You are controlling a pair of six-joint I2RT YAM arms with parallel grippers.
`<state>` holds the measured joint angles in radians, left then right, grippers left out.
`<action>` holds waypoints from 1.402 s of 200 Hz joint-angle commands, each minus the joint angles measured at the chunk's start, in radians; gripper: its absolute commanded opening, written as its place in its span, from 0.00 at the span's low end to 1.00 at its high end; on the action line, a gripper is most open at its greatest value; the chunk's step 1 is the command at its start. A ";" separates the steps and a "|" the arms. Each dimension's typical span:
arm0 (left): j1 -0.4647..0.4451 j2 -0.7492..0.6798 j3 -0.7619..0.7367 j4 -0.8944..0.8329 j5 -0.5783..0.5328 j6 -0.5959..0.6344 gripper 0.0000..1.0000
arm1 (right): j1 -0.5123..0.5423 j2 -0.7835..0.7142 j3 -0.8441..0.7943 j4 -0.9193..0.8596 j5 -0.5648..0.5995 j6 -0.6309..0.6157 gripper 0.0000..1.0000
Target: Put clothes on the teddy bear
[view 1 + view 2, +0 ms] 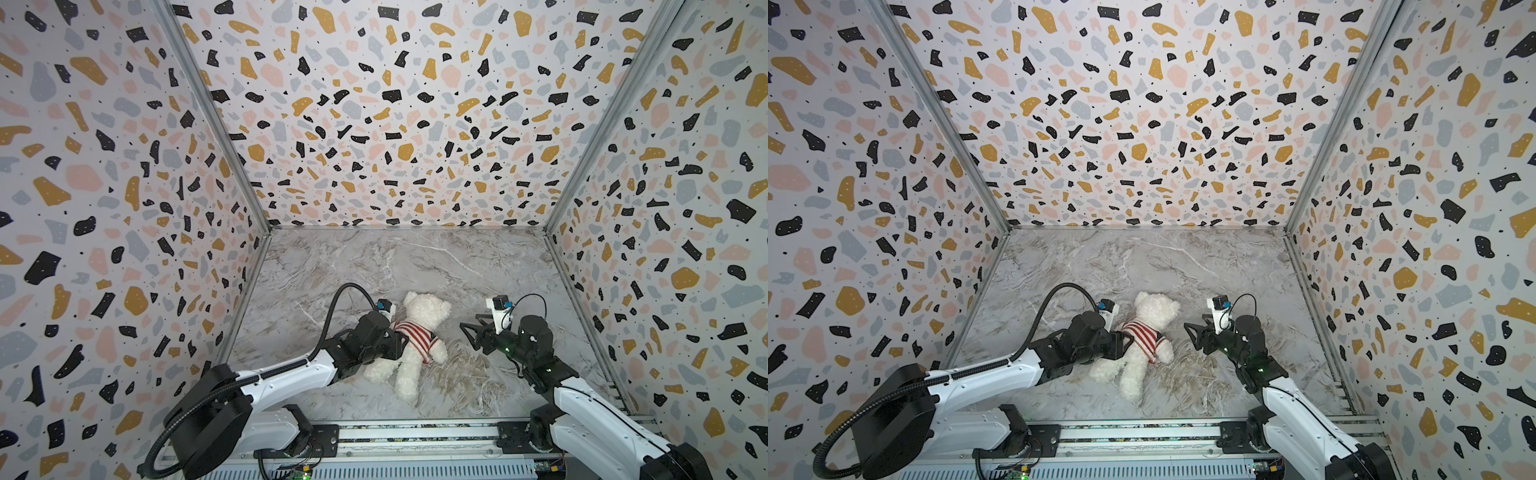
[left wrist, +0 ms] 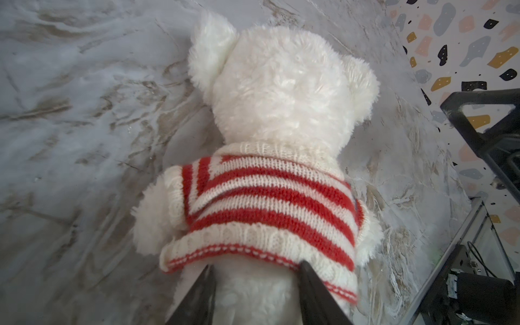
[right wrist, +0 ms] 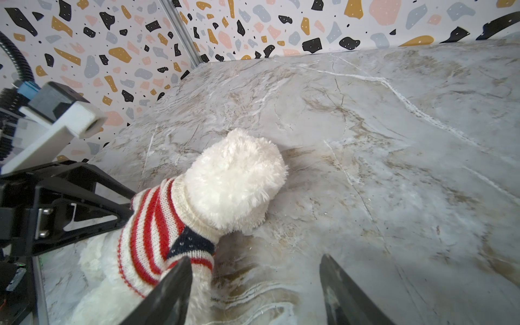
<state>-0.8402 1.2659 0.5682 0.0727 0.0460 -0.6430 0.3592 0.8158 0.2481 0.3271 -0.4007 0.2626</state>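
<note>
The teddy bear (image 1: 428, 309) (image 1: 1156, 309) lies face down on the marble table, head toward the back wall. It wears a red-and-white striped knitted sweater (image 1: 415, 336) (image 2: 267, 197) pulled over its upper body and arms. My left gripper (image 2: 257, 264) (image 1: 401, 343) rests over the bear's lower back, fingers apart with white fur between them and tips touching the sweater's hem. My right gripper (image 3: 254, 257) (image 1: 467, 324) hovers to the bear's right, open, with only table between its fingers. One finger (image 3: 174, 281) sits beside the sleeve, which carries a navy patch (image 3: 191, 242).
Terrazzo-patterned walls close the table (image 1: 415, 266) on the left, back and right. A metal rail (image 1: 415, 432) carrying both arm bases runs along the front edge. The left arm's black cable (image 1: 340, 299) loops up behind its wrist.
</note>
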 commanded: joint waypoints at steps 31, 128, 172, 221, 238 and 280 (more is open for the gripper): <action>-0.085 0.136 0.135 -0.005 -0.015 0.116 0.42 | -0.002 -0.036 0.027 -0.036 0.015 -0.014 0.72; -0.238 0.310 0.270 -0.079 -0.126 0.384 0.39 | -0.005 0.172 0.228 -0.154 0.116 -0.130 0.84; -0.247 0.308 0.236 -0.033 -0.116 0.380 0.38 | -0.005 0.299 0.266 -0.144 0.076 -0.131 0.86; -0.249 0.296 0.188 0.011 -0.149 0.370 0.36 | -0.003 0.353 0.222 -0.107 0.073 -0.125 0.85; -0.249 0.284 0.168 0.039 -0.163 0.362 0.35 | -0.003 0.361 0.214 -0.112 0.082 -0.125 0.73; -0.250 0.274 0.162 0.088 -0.201 0.353 0.34 | -0.003 0.312 0.184 -0.110 0.104 -0.096 0.48</action>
<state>-1.0832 1.5429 0.7490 0.1646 -0.1211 -0.2913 0.3580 1.1675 0.4454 0.2169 -0.3176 0.1524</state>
